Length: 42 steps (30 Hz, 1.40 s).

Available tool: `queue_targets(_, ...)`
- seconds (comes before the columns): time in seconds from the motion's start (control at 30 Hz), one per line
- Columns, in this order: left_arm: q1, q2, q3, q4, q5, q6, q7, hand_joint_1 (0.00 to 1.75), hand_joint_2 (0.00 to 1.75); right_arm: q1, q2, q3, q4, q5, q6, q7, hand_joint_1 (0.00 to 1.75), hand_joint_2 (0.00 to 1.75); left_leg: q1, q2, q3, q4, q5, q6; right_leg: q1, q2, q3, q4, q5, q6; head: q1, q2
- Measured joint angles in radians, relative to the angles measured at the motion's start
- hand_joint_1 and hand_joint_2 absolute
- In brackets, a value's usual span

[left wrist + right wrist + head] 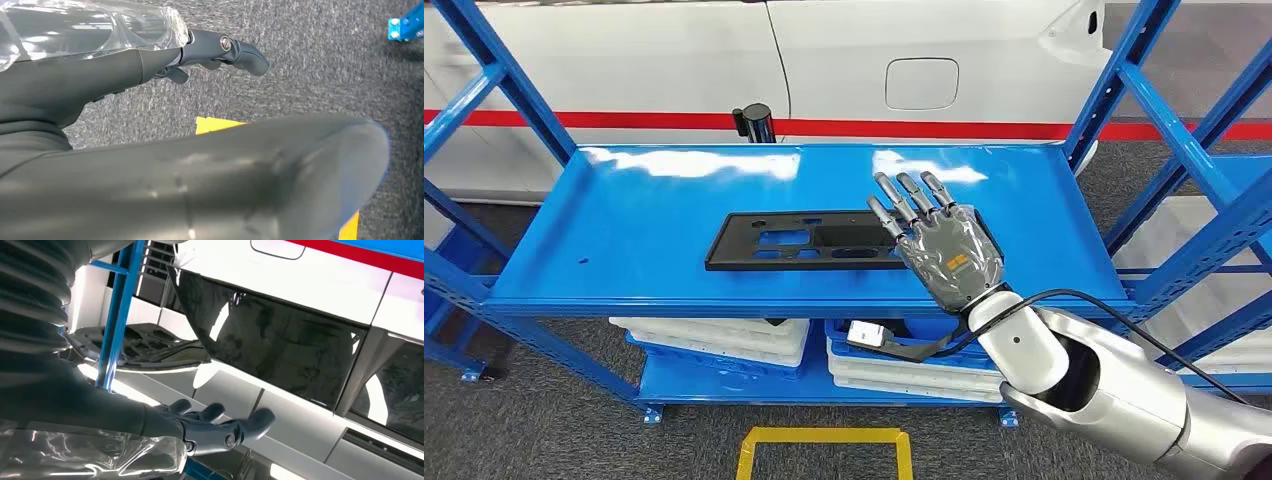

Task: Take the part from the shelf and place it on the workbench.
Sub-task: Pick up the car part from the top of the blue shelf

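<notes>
1. No brand, label or readable writing appears on anything here; the small orange mark on the back of the right hand [944,255] is too small to make out.
2. The part [809,240], a flat black plate with several cut-outs, lies flat on the top level of the blue shelf [674,200], near the front edge and roughly in the middle.
3. The right hand is over the right end of the part with its fingers [911,197] stretched out and slightly apart, gripping nothing. Whether the palm touches the part cannot be told, and that end of the part is hidden under the hand.
4. In the right wrist view the same hand [210,427] shows its fingers extended side by side with nothing between them, against a white car [310,305] with dark windows.
5. The left hand [220,52] hangs above grey carpet [310,60]; its thumb and fingers are visible, loosely extended and holding nothing, with a clear plastic wrap over the wrist.
6. On the lower level sit white trays [724,340], partly hidden by the top level's edge; what the small white box in front of them is cannot be told, and any marking on it is unreadable.
7. A yellow floor marking [824,450] is cut off at the bottom of the head view.
</notes>
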Motion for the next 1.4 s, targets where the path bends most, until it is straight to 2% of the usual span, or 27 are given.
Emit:
queue_targets(0.07, 0.000, 0.000, -0.001, 0.000, 0.000, 0.000, 0.000, 0.00, 0.00, -0.001, 0.001, 0.002, 0.000, 0.000, 0.000, -0.004, 0.00, 1.75, 0.001, 0.000, 0.001, -0.001, -0.001, -0.005, 0.001, 0.001, 0.000, -0.001, 0.001, -0.006, 0.000, 0.000)
queue_targets(0.13, 0.000, -0.001, -0.002, 0.000, 0.000, 0.000, 0.001, 0.00, 0.00, -0.006, 0.004, 0.004, 0.000, 0.000, 0.000, -0.010, 0.00, 1.75, 0.004, 0.001, -0.008, 0.023, -0.019, -0.017, -0.002, 0.001, 0.003, -0.005, 0.002, -0.018, -0.001, 0.000)
queue_targets(0.17, 0.000, -0.002, -0.003, 0.000, -0.001, 0.000, 0.001, 0.00, 0.00, -0.009, 0.006, 0.004, 0.000, 0.000, 0.000, -0.011, 0.00, 1.75, 0.005, 0.002, -0.027, 0.063, -0.042, -0.023, -0.005, 0.000, 0.005, -0.006, 0.002, -0.022, -0.002, 0.000)
queue_targets(0.23, 0.001, -0.003, -0.005, 0.000, -0.001, 0.000, 0.002, 0.00, 0.00, -0.013, 0.010, 0.008, 0.000, 0.000, 0.000, -0.012, 0.00, 1.75, 0.010, 0.003, -0.097, 0.207, -0.107, -0.034, -0.006, -0.001, 0.006, -0.006, 0.001, -0.028, -0.004, 0.000)
queue_targets(0.27, 0.003, -0.003, -0.006, 0.000, -0.002, 0.000, 0.002, 0.00, 0.00, -0.014, 0.012, 0.012, 0.000, 0.000, 0.001, -0.012, 0.00, 1.75, 0.011, 0.003, -0.133, 0.277, -0.130, -0.037, -0.006, -0.001, 0.007, -0.006, 0.000, -0.028, -0.003, 0.000)
queue_targets(0.3, 0.004, -0.003, -0.007, 0.000, -0.003, 0.000, 0.002, 0.00, 0.00, -0.014, 0.014, 0.017, 0.000, 0.000, 0.001, -0.012, 0.00, 1.75, 0.012, 0.004, -0.158, 0.318, -0.136, -0.039, -0.006, 0.000, 0.007, -0.006, -0.001, -0.029, -0.003, 0.000)
queue_targets(0.33, 0.005, -0.003, -0.007, 0.000, -0.004, 0.001, 0.003, 0.00, 0.00, -0.016, 0.016, 0.021, 0.000, -0.001, 0.001, -0.013, 0.00, 1.75, 0.012, 0.004, -0.161, 0.314, -0.120, -0.039, -0.005, 0.001, 0.009, -0.006, -0.002, -0.029, -0.003, 0.000)
queue_targets(0.37, 0.004, -0.004, -0.007, 0.000, -0.004, 0.002, 0.003, 0.00, 0.00, -0.019, 0.019, 0.024, 0.000, -0.002, 0.000, -0.014, 0.00, 1.75, 0.012, 0.003, -0.142, 0.264, -0.087, -0.036, -0.005, 0.002, 0.011, -0.005, -0.004, -0.028, -0.003, 0.000)
queue_targets(0.43, 0.003, -0.004, -0.008, 0.000, -0.006, 0.006, 0.005, 0.00, 0.00, -0.030, 0.024, 0.028, 0.001, -0.007, -0.001, -0.015, 0.00, 1.75, 0.009, 0.003, -0.072, 0.107, -0.013, -0.027, -0.003, 0.004, 0.017, -0.005, -0.009, -0.023, -0.003, 0.000)
queue_targets(0.47, 0.002, -0.004, -0.008, 0.000, -0.008, 0.008, 0.007, 0.00, 0.00, -0.037, 0.026, 0.030, 0.001, -0.010, -0.004, -0.015, 0.00, 1.75, 0.007, 0.003, -0.045, 0.047, 0.009, -0.022, -0.002, 0.005, 0.019, -0.005, -0.012, -0.020, -0.003, 0.000)
queue_targets(0.5, 0.002, -0.006, -0.008, 0.000, -0.009, 0.009, 0.009, 0.00, 0.00, -0.041, 0.028, 0.032, 0.002, -0.012, -0.007, -0.013, 0.00, 1.75, 0.004, 0.003, -0.030, 0.015, 0.017, -0.019, 0.000, 0.005, 0.019, -0.005, -0.014, -0.016, -0.003, 0.000)
queue_targets(0.63, 0.005, -0.012, -0.009, 0.000, -0.007, 0.014, 0.013, 0.00, 0.00, -0.053, 0.036, 0.044, 0.007, -0.009, -0.032, 0.008, 0.00, 1.75, 0.005, 0.003, -0.022, 0.000, 0.019, -0.001, -0.002, 0.003, 0.015, 0.008, -0.028, 0.002, -0.002, 0.000)
queue_targets(0.7, 0.004, -0.014, -0.009, 0.000, -0.008, 0.015, 0.013, 0.00, 0.00, -0.058, 0.039, 0.046, 0.011, -0.004, -0.041, 0.018, 0.00, 1.75, 0.008, 0.003, -0.016, -0.005, 0.021, 0.009, -0.004, 0.000, -0.025, 0.096, -0.078, 0.007, -0.001, 0.000)
queue_targets(0.77, 0.005, -0.017, -0.010, 0.000, -0.008, 0.015, 0.013, 0.00, 0.00, -0.061, 0.040, 0.052, 0.017, -0.002, -0.044, 0.022, 0.00, 1.75, 0.008, 0.003, -0.015, -0.005, 0.019, 0.014, -0.004, 0.000, -0.095, 0.235, -0.136, 0.010, 0.000, 0.000)
queue_targets(0.8, 0.006, -0.019, -0.011, 0.000, -0.008, 0.015, 0.014, 0.00, 0.00, -0.060, 0.041, 0.057, 0.021, -0.001, -0.045, 0.023, 0.00, 1.75, 0.008, 0.003, -0.014, -0.005, 0.018, 0.014, -0.004, 0.000, -0.122, 0.282, -0.146, 0.011, 0.000, 0.000)
queue_targets(0.83, 0.007, -0.019, -0.013, 0.000, -0.008, 0.015, 0.016, 0.00, 0.00, -0.060, 0.042, 0.062, 0.024, -0.001, -0.045, 0.023, 0.00, 1.75, 0.008, 0.003, -0.014, -0.004, 0.018, 0.014, -0.005, 0.000, -0.132, 0.291, -0.137, 0.012, 0.000, 0.000)
queue_targets(0.87, 0.007, -0.020, -0.015, 0.000, -0.008, 0.015, 0.018, 0.00, 0.00, -0.060, 0.043, 0.066, 0.028, -0.001, -0.046, 0.024, 0.00, 1.75, 0.009, 0.003, -0.012, -0.004, 0.017, 0.012, -0.007, 0.000, -0.122, 0.262, -0.111, 0.012, 0.000, 0.000)
queue_targets(0.93, 0.007, -0.020, -0.019, 0.000, -0.009, 0.015, 0.022, 0.00, 0.00, -0.060, 0.047, 0.069, 0.033, 0.000, -0.049, 0.024, 0.00, 1.75, 0.009, 0.002, -0.007, -0.003, 0.012, 0.006, -0.009, -0.002, -0.058, 0.124, -0.039, 0.012, 0.000, 0.000)
queue_targets(1.0, 0.006, -0.020, -0.023, 0.000, -0.010, 0.015, 0.024, 0.00, 0.00, -0.061, 0.053, 0.072, 0.040, 0.000, -0.054, 0.024, 0.00, 1.75, 0.006, 0.001, -0.004, -0.002, 0.008, -0.004, -0.008, -0.003, -0.008, 0.020, -0.002, 0.007, -0.001, 0.000)
queue_targets(1.1, 0.006, -0.021, -0.026, 0.000, -0.011, 0.011, 0.025, 0.00, 0.00, -0.061, 0.062, 0.076, 0.052, 0.000, -0.064, 0.025, 0.00, 1.75, 0.006, 0.003, -0.005, -0.001, 0.005, -0.019, -0.004, -0.001, 0.001, -0.001, 0.002, -0.008, -0.001, 0.000)
queue_targets(1.17, 0.005, -0.022, -0.027, 0.000, -0.011, 0.008, 0.025, 0.00, 0.00, -0.061, 0.069, 0.075, 0.060, 0.000, -0.072, 0.026, 0.00, 1.75, 0.010, 0.004, -0.023, 0.041, -0.024, -0.030, -0.006, -0.002, 0.001, -0.003, 0.005, -0.020, -0.002, 0.000)
queue_targets(1.2, 0.005, -0.022, -0.027, 0.000, -0.011, 0.006, 0.024, 0.00, 0.00, -0.062, 0.072, 0.075, 0.063, 0.001, -0.075, 0.027, 0.00, 1.75, 0.012, 0.004, -0.047, 0.094, -0.053, -0.035, -0.008, -0.003, 0.001, -0.004, 0.006, -0.024, -0.003, 0.000)
queue_targets(1.27, 0.005, -0.023, -0.028, 0.000, -0.011, 0.003, 0.024, 0.00, 0.00, -0.061, 0.076, 0.075, 0.071, 0.002, -0.079, 0.031, 0.00, 1.75, 0.014, 0.004, -0.115, 0.242, -0.119, -0.044, -0.007, -0.003, 0.000, -0.004, 0.006, -0.028, -0.003, 0.000)
queue_targets(1.3, 0.006, -0.023, -0.029, 0.000, -0.011, 0.002, 0.024, 0.00, 0.00, -0.061, 0.079, 0.076, 0.075, 0.002, -0.080, 0.033, 0.00, 1.75, 0.015, 0.004, -0.143, 0.299, -0.138, -0.046, -0.007, -0.003, -0.001, -0.004, 0.006, -0.028, -0.003, 0.000)
queue_targets(1.33, 0.006, -0.023, -0.029, 0.000, -0.011, 0.001, 0.024, 0.00, 0.00, -0.060, 0.081, 0.076, 0.079, 0.003, -0.081, 0.035, 0.00, 1.75, 0.015, 0.004, -0.155, 0.320, -0.137, -0.046, -0.007, -0.003, -0.001, -0.003, 0.005, -0.028, -0.003, 0.000)
queue_targets(1.37, 0.006, -0.023, -0.030, 0.000, -0.011, 0.001, 0.024, 0.00, 0.00, -0.060, 0.082, 0.077, 0.082, 0.003, -0.082, 0.036, 0.00, 1.75, 0.015, 0.004, -0.147, 0.301, -0.119, -0.045, -0.006, -0.002, 0.000, -0.003, 0.005, -0.027, -0.003, 0.000)
queue_targets(1.4, 0.005, -0.023, -0.030, 0.000, -0.011, 0.001, 0.024, 0.00, 0.00, -0.060, 0.083, 0.077, 0.085, 0.005, -0.082, 0.038, 0.00, 1.75, 0.015, 0.004, -0.119, 0.238, -0.084, -0.041, -0.006, -0.001, 0.002, -0.003, 0.005, -0.026, -0.003, 0.000)
